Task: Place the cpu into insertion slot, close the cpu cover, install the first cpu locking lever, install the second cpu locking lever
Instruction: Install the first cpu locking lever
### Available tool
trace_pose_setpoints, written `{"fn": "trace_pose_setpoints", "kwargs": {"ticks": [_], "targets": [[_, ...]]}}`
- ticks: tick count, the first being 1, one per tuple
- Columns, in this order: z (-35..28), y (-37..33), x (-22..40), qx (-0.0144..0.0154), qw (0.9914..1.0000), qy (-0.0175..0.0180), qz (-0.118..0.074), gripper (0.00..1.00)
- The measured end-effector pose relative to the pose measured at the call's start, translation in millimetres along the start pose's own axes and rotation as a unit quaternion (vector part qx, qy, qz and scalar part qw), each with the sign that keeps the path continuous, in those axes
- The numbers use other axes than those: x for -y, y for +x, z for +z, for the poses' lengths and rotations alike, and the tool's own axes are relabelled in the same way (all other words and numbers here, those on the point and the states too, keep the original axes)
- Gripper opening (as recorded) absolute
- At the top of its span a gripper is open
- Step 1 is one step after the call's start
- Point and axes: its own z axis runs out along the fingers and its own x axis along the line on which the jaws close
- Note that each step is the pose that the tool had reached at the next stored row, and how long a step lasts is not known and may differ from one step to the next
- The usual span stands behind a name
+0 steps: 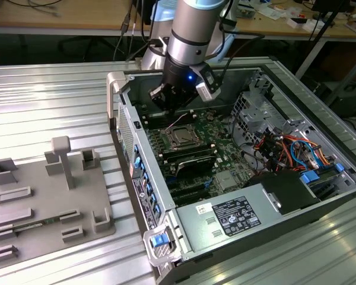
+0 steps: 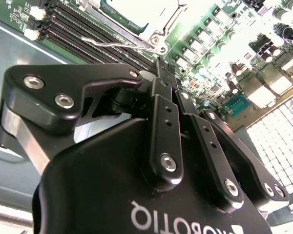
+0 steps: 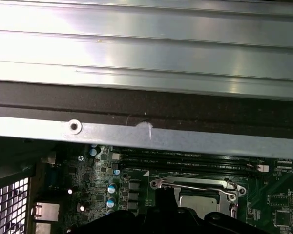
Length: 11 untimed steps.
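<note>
The cpu (image 1: 180,139) lies in the socket on the green motherboard, its silver-grey top framed by the cpu cover (image 1: 171,132), which lies down flat over it. A thin wire locking lever (image 1: 178,121) slants up from the socket's far side. My gripper (image 1: 172,111) hangs just above and behind the socket, close to that lever, its fingers together with nothing between them. The second wrist view has the fingertips (image 2: 160,73) meeting near the lever (image 2: 119,45) and the cover (image 2: 156,30). In the first wrist view the cpu (image 3: 199,203), the cover (image 3: 237,191) and a lever (image 3: 193,185) show.
The open computer case (image 1: 120,89) lies on a ribbed metal table; its wall rim (image 3: 151,136) runs close by the gripper. Memory slots (image 1: 193,159), a drive cage with coloured cables (image 1: 285,148) and a power supply (image 1: 231,217) surround the socket. A grey fixture plate (image 1: 41,202) sits at the exterior view's left.
</note>
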Motion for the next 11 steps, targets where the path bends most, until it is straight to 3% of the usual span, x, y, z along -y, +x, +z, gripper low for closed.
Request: {"fn": "trace_pose_setpoints", "kwargs": {"ticks": [5, 11], "targets": [[1.3, -4.2, 0.4, 0.0006, 1.00000, 0.0001, 0.000, 0.11], [5.2, -14.0, 1.2, 0.0015, 1.00000, 0.0002, 0.000, 0.11]]}}
